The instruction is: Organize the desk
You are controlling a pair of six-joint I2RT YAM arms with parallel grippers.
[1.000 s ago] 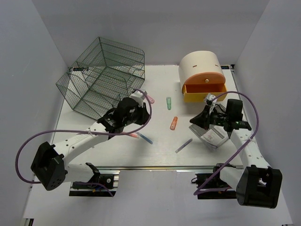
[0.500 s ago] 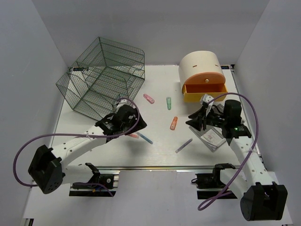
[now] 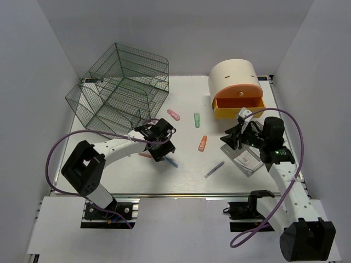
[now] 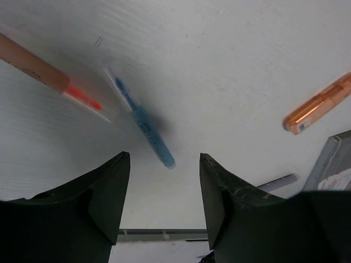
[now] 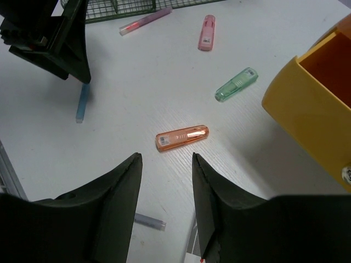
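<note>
While the left gripper [image 4: 163, 159] hangs jaws spread over a blue pen [image 4: 143, 123], right gripper [image 5: 166, 159] hangs spread and empty right of an orange highlighter [image 5: 181, 137]; white desk [image 3: 186, 164] lies beneath both arms.

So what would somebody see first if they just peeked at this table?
Probably the big dark wire cage at the far left of the white desk, and the cream-and-orange drawer box at the far right with its yellow drawer pulled open. In the middle lie bright scattered pens, and the left arm's fingers hang open over a blue pen.
</note>
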